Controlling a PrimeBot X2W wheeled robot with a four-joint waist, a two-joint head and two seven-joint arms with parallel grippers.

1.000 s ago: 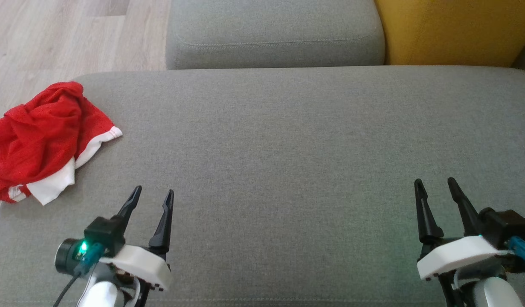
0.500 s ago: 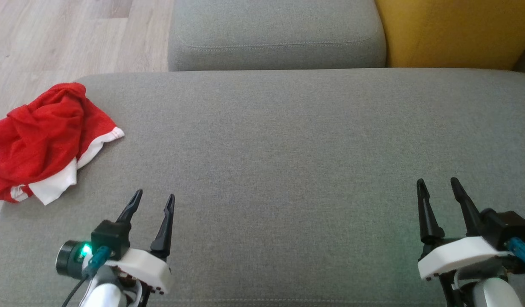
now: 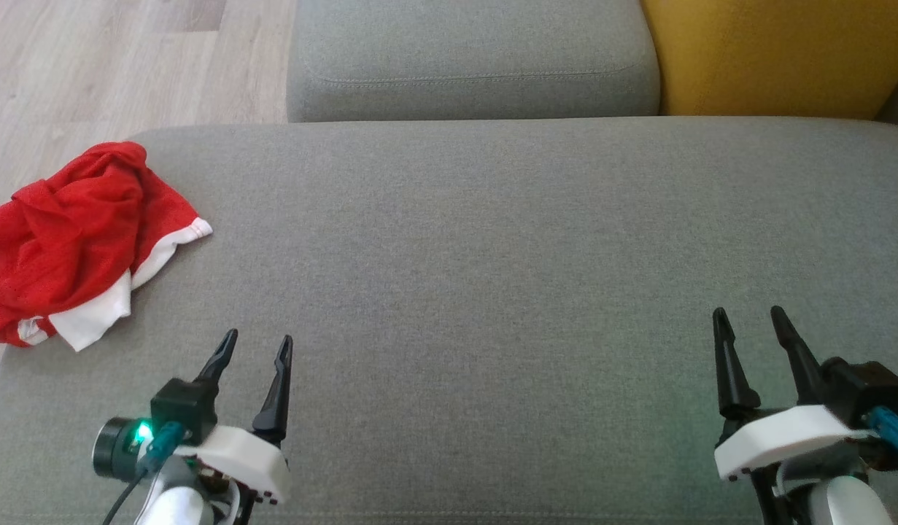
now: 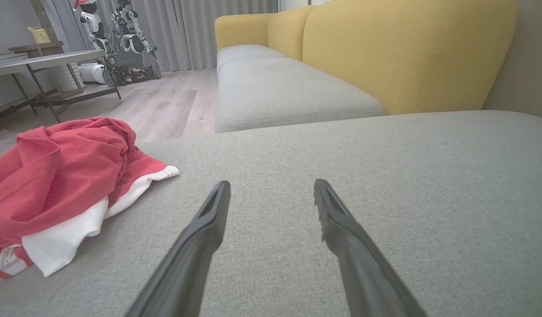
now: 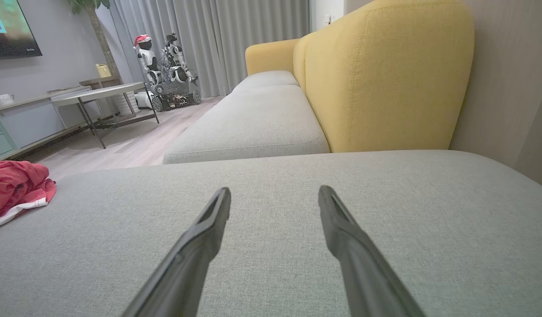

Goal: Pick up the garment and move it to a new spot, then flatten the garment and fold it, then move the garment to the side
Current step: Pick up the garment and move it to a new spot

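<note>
We work over the broad grey woven-fabric seat cushion. The crumpled red mesh garment with white trim lies bunched at the cushion's left edge, and part of it seems to spill over that edge. Our left gripper hovers above the cushion's near-left part, jaws apart and empty, near the garment but not touching it. Our right gripper hovers above the cushion's near-right part, jaws likewise apart, well away from the garment. To pick up well, we judge the left gripper should reach for a raised red fold and pinch several layers. It should lift the cloth clear before carrying it toward the cushion's middle.
</note>
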